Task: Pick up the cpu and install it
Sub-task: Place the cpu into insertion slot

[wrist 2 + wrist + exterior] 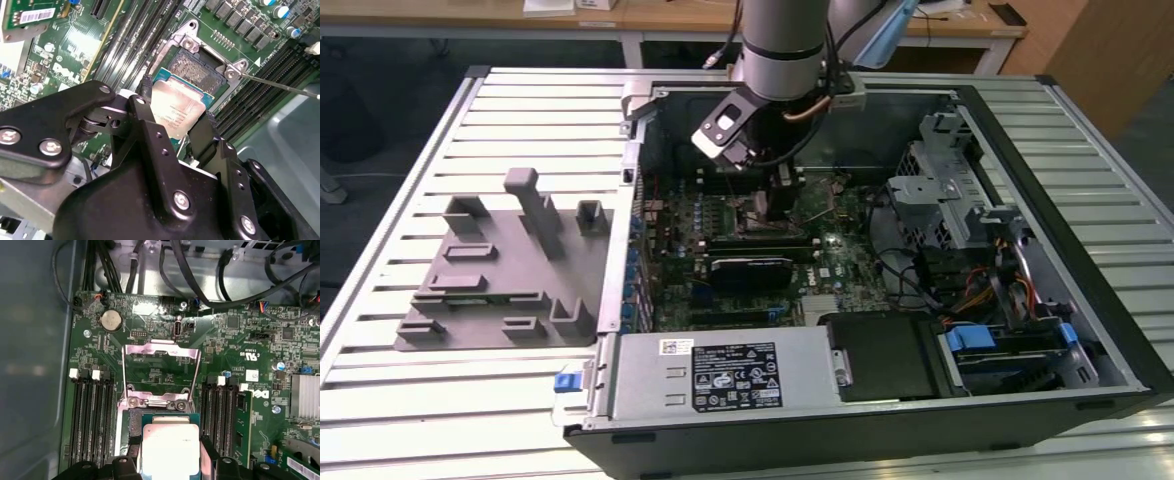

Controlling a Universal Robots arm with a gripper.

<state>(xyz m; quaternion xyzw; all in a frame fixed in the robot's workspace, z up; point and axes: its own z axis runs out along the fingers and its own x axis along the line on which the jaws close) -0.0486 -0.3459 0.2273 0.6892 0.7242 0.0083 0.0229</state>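
Closest to you, the gripper (176, 112) has its two black fingers (150, 125) closed partway onto the cpu (175, 97), one pad on each opposite edge, with the silver top facing up. You're holding the chip firmly, jaws no wider than the chip itself.

The cpu hangs over the socket (196, 67) but not square on it. In both wrist views its far edge overlaps the socket's near side, while the pin field on the far side lies bare. You can't tell from these views whether the chip already touches the socket or floats just above it.

Beyond the socket the plate (161, 351) stands flipped open, and the lever (280, 84) sticks out free on one side, so nothing bars the way. Slots (92, 412) flank the socket on both sides. From outside, the arm (781, 40) drops straight down into the case (1114, 330) above the socket.

You're in the install step, I'd judge: pickup done, seating not yet. Seating calls for the chip's edges lined up true with the socket frame, kept level and lowered gently, since those pins bend easily and a skewed chip won't drop home
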